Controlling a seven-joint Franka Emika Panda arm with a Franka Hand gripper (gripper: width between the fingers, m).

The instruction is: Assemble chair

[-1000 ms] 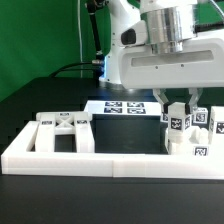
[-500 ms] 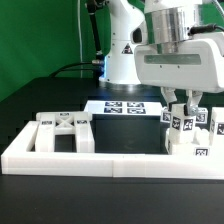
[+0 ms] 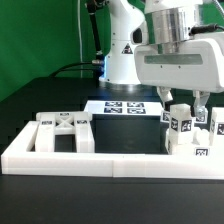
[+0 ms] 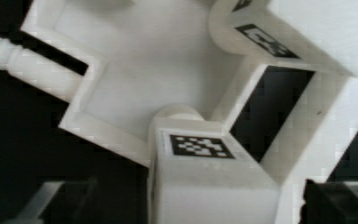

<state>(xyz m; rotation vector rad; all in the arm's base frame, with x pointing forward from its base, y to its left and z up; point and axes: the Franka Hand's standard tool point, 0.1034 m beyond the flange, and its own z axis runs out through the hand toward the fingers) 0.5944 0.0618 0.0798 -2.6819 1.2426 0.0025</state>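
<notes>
Two fingers (image 3: 168,101) of your arm's white-bodied two-finger gripper (image 3: 186,104) hang spread on either side of a small matte-white blocky chair leg (image 3: 181,122). You can see a gap at each side, so the claw is released and grasps nothing. That leg stands upright with a black-and-white square tag facing the exterior camera. It sits among more white tagged chair pieces (image 3: 199,140) bunched at the exterior view's right, just inside the long low white border rail (image 3: 100,160).

At the exterior view's left, your white ladder-like chair frame (image 3: 62,131) sits behind the same rail, well apart from the leg. Between them and further back, the marker board (image 3: 124,108) lies flat on the black table (image 3: 30,100).

From the wrist you look down on a tagged white block (image 4: 202,150) rising from a flat white chair panel (image 4: 131,60) with a round side peg (image 4: 19,52). The fingers show there only as dark blurs.
</notes>
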